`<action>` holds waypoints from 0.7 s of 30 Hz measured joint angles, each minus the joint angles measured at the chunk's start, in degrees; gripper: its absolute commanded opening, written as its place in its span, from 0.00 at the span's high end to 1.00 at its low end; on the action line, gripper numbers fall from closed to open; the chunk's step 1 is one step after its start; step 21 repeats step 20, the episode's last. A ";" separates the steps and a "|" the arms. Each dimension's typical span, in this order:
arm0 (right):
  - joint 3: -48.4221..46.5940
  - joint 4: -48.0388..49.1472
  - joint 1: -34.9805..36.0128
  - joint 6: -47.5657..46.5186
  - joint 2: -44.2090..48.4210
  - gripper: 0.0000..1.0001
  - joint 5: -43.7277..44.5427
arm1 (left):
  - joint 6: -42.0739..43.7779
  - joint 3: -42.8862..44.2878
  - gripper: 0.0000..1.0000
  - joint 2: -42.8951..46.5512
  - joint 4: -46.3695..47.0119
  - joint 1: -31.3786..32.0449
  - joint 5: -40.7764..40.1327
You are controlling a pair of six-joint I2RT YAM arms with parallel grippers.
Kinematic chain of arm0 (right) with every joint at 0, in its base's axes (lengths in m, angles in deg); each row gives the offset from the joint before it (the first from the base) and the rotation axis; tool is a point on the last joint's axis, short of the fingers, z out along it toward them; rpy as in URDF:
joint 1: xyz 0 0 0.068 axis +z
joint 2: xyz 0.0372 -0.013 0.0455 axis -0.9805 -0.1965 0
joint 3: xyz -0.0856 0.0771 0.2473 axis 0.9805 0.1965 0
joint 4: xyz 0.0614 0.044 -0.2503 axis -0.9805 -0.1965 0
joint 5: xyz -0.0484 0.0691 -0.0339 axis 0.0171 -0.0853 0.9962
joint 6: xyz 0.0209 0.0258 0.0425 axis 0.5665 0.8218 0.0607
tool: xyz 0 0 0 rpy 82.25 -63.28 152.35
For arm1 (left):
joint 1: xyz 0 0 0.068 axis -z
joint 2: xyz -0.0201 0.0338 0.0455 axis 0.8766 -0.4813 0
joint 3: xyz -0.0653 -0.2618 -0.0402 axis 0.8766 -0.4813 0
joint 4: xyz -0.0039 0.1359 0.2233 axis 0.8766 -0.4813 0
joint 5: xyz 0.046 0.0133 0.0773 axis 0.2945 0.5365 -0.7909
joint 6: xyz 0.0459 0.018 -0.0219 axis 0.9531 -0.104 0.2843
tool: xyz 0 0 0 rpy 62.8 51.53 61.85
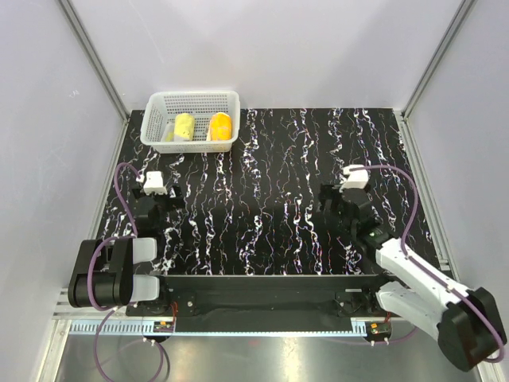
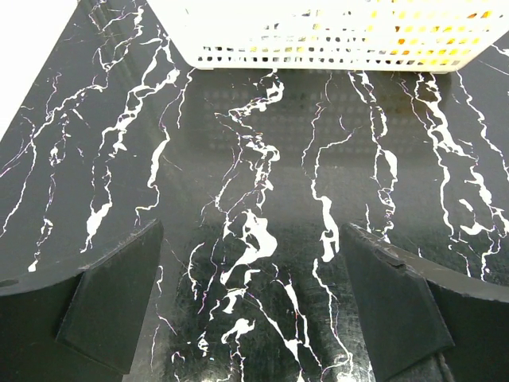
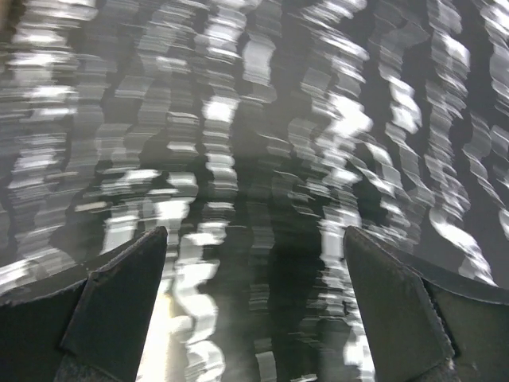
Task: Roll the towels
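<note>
Both towels are seen as finished rolls inside the white mesh basket (image 1: 191, 146), which stands at the far left corner of the table (image 1: 278, 159). The pale yellow towel (image 1: 184, 126) and the orange towel (image 1: 220, 125) lie side by side in it, the yellow on the left. No cloth is seen spread on the table, so the rolling is judged complete or very nearly so; at most a withdrawal of the arms appears to be left. A paler shape at the basket's left end cannot be identified. The left gripper (image 2: 253, 231) is held wide apart and empty, facing the basket over bare table. The right gripper (image 3: 254, 235) is likewise spread with nothing between its fingers, well to the right; its wrist view is blurred.

The workspace is enclosed by plain pale walls (image 1: 278, 48) joined by metal frame posts (image 1: 95, 60). The table surface is glossy black, streaked with white marble veining.
</note>
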 measured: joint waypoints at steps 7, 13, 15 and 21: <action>4.22 8.79 -12.76 -1.75 -6.82 0.00 1.99 | 0.00 0.00 0.01 0.00 0.02 0.22 -0.55; 6.19 23.76 -19.06 -7.08 -13.38 0.00 0.55 | 0.00 0.00 0.01 -0.02 0.04 0.26 -0.61; 8.72 27.91 -22.18 -7.80 -16.02 0.00 -1.22 | 0.00 0.00 0.01 -0.02 0.07 0.26 -0.63; 11.52 38.40 -26.88 -9.25 -22.38 0.00 -7.87 | 0.00 0.37 0.01 -0.09 0.13 0.26 -1.03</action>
